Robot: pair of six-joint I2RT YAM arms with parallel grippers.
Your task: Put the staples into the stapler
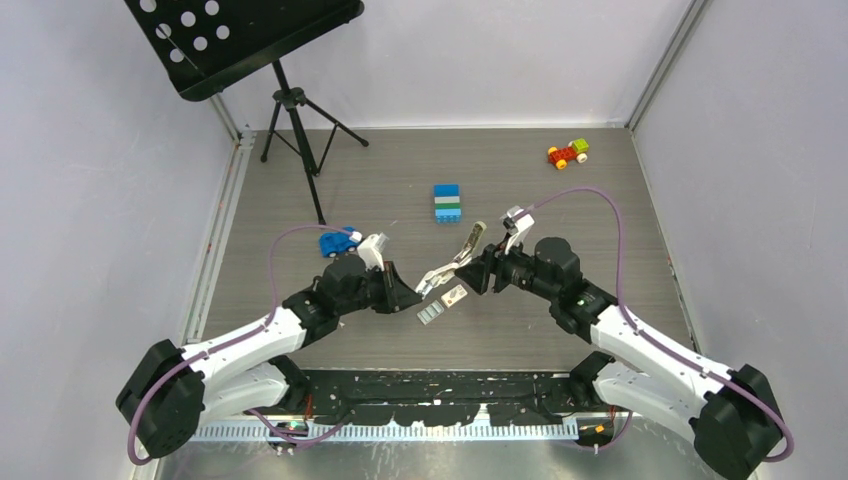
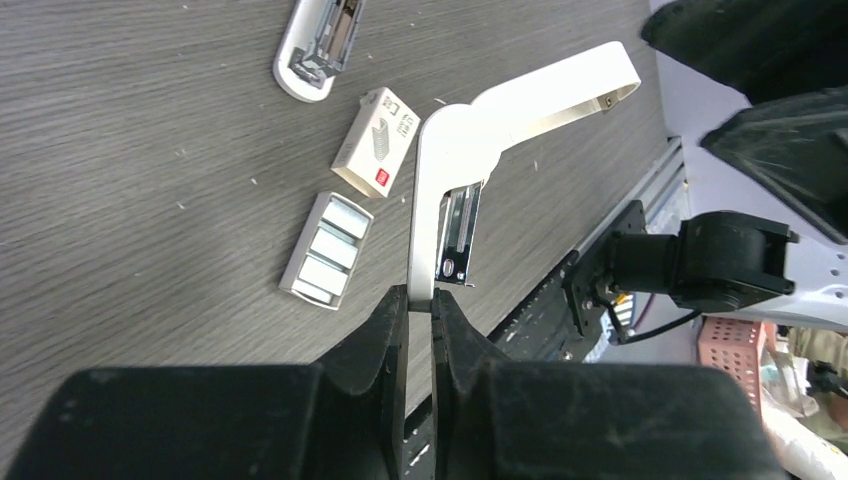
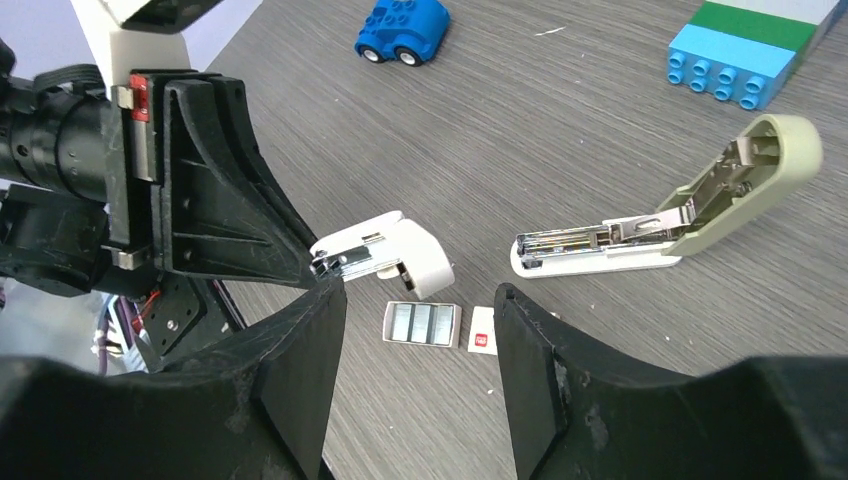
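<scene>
blue car (image 1: 339,241), bricks (image 1: 447,203), music stand (image 1: 240,40), white clip (image 3: 400,255)

The stapler (image 1: 471,241) lies mid-counter (image 1: 600,230). Just nearer than it sit a tiny white box (image 1: 455,295) and the grey staples (image 1: 430,313). To the stapler's near left, the left claw (image 1: 418,290) meets a white curved piece (image 1: 436,276). A blue toy car (image 1: 338,241) lies well left of the stapler and a blue-green brick stack (image 1: 447,203) just beyond it.
</scene>
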